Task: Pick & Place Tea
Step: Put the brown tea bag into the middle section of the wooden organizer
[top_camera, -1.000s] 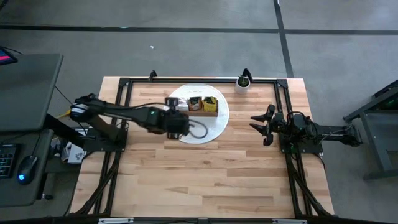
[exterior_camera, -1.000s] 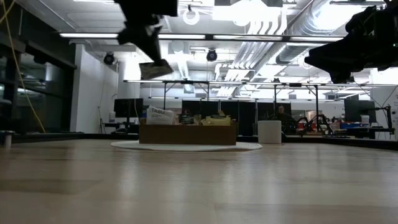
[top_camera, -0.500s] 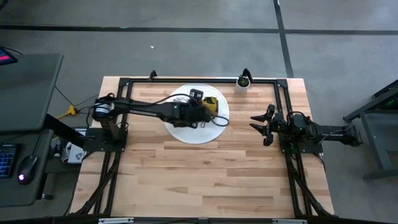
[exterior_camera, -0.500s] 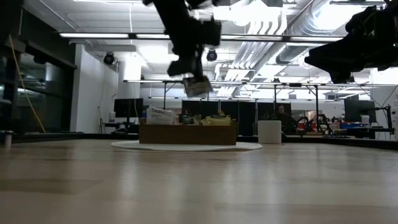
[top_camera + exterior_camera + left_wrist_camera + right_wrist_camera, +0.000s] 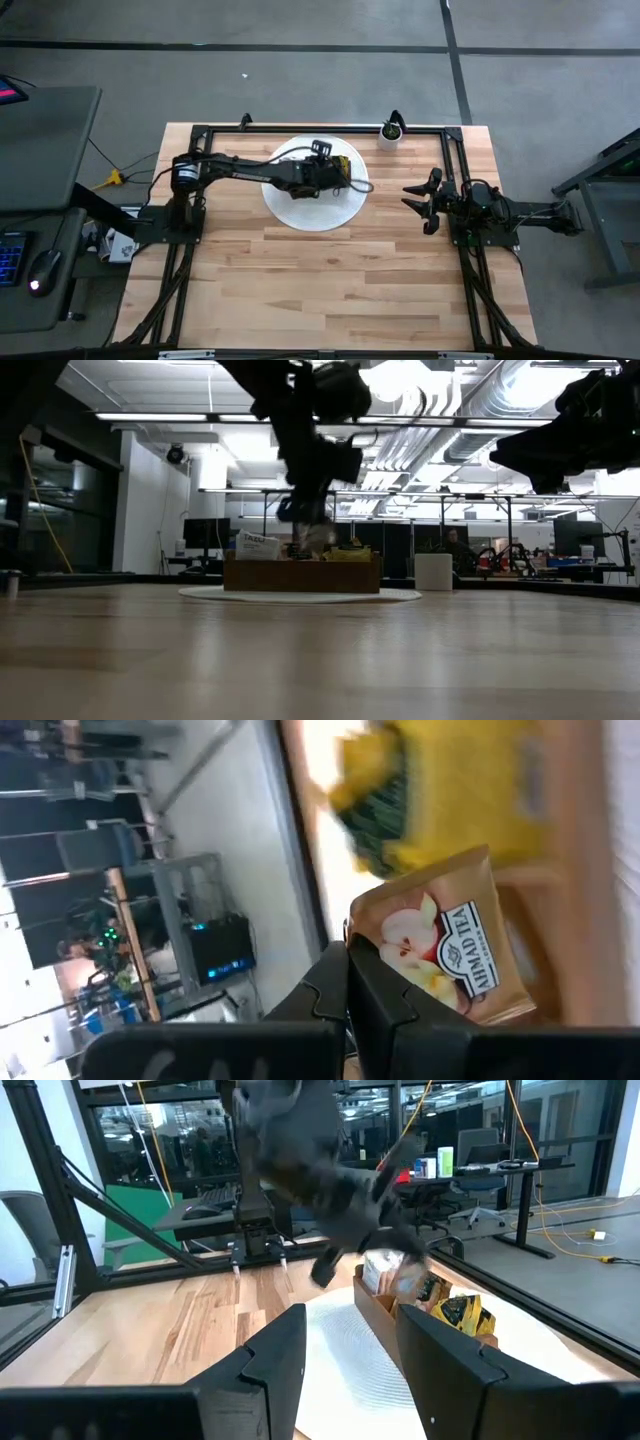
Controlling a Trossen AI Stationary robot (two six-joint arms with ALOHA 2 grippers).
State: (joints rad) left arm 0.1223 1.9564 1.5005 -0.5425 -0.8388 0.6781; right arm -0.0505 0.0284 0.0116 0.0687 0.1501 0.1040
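The left gripper (image 5: pixel 350 975), jaws pinching a tan tea sachet (image 5: pixel 450 960) over the wooden box (image 5: pixel 302 575), could drop it outside a compartment if released off-centre.

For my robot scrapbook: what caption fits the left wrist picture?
Left gripper pinches a tan apple tea sachet above the wooden box.

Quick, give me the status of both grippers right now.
Left gripper: shut on a tan tea sachet, over the wooden box on the white plate.
Right gripper: open, holding nothing, waiting at the table's right side.
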